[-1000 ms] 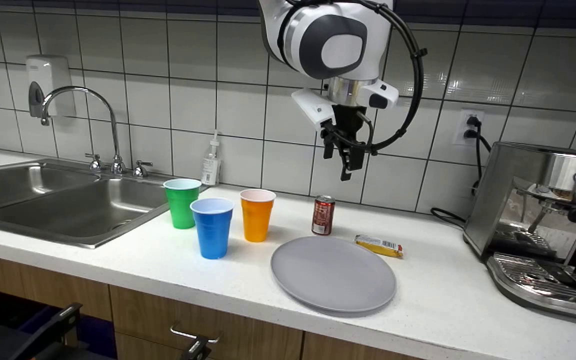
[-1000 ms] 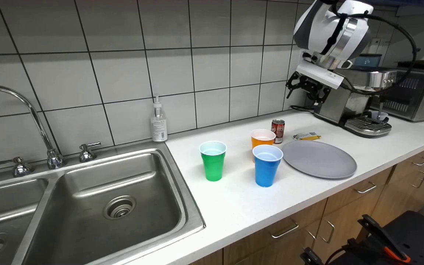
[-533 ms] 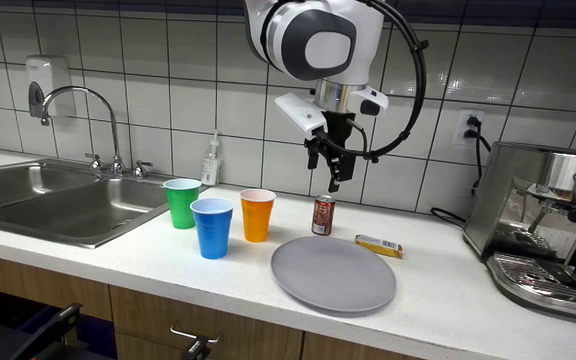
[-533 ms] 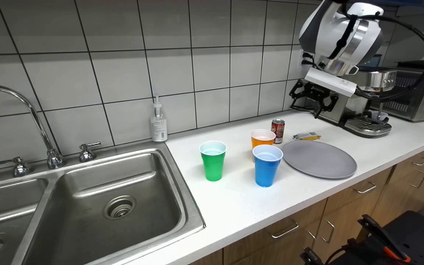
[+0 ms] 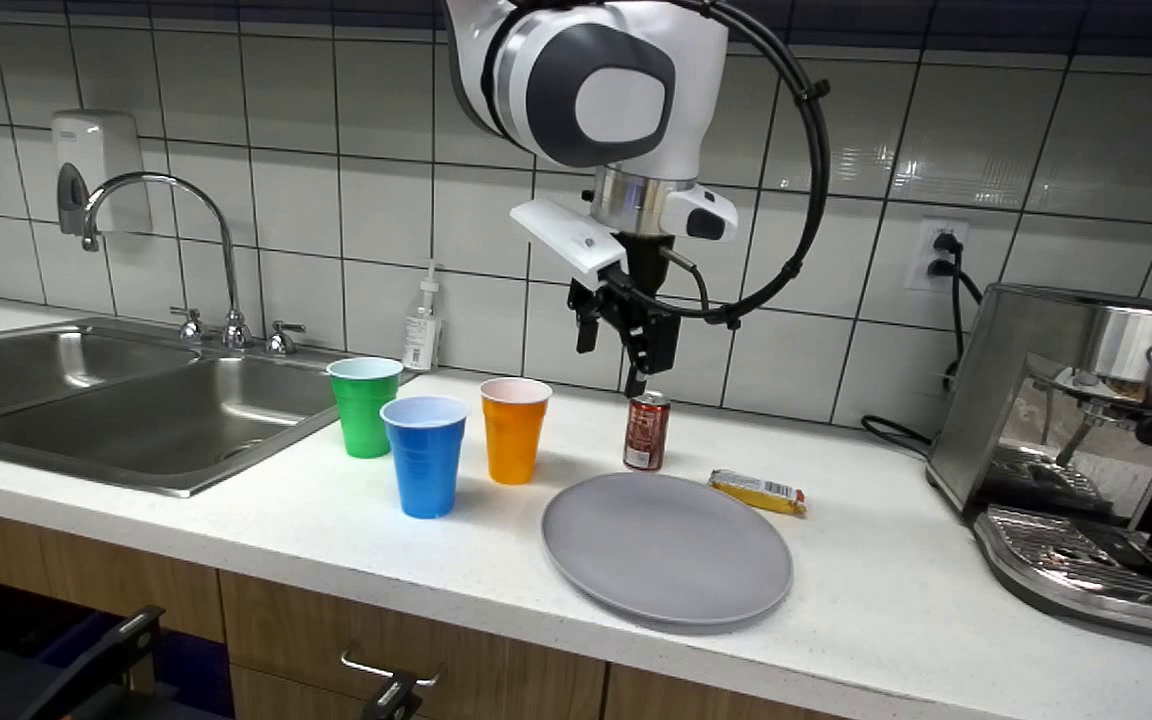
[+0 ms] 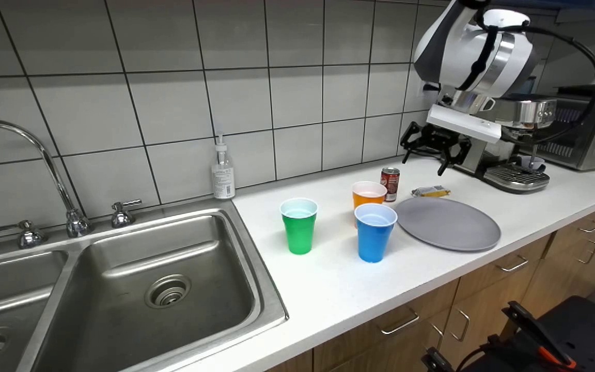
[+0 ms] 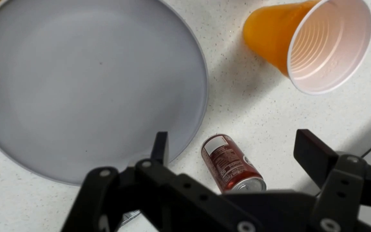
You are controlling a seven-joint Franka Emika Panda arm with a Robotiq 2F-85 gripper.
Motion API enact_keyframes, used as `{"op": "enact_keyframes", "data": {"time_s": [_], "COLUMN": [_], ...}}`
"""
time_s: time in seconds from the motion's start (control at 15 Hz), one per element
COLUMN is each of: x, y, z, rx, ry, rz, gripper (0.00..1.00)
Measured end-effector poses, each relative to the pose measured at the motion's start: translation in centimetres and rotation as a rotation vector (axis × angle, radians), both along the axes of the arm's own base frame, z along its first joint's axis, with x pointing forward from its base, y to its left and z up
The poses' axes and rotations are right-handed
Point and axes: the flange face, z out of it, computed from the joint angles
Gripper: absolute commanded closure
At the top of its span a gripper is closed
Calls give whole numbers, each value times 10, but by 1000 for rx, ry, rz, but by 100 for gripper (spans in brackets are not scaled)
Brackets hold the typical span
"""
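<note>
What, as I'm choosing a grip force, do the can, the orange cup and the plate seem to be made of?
Can: likely metal with glossy red print; its bare silvery end shines.
Orange cup: probably thin plastic, smooth, slightly shiny; ridged rings show inside its pale wall.
Plate: matte gray, no sharp reflections; ceramic or plastic, the look leaves it open.

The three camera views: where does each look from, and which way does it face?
An exterior view: out front, facing the counter and tiled wall; arm and pincer show.
An exterior view: near the sink, looking slantwise along the counter; arm and pincer show.
Wrist view: on the arm, facing down at the plate and can; only the pincer shows.
Both exterior views share the sink, coffee machine and blue cup.
</note>
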Motion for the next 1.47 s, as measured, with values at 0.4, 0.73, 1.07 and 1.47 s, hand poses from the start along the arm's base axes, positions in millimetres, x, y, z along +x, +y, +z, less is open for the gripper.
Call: {"op": "enact_keyframes", "data": {"time_s": [0.4, 0.73, 1.07, 1.47], "x": [7, 13, 16, 17], "y": [27, 46, 57, 67], "z": [-4, -7, -16, -36], "rx": [-8, -13, -22, -22], "ry": [12, 21, 43, 78], "rz": [75, 125, 165, 187], "gripper": [0, 0, 0, 0]}}
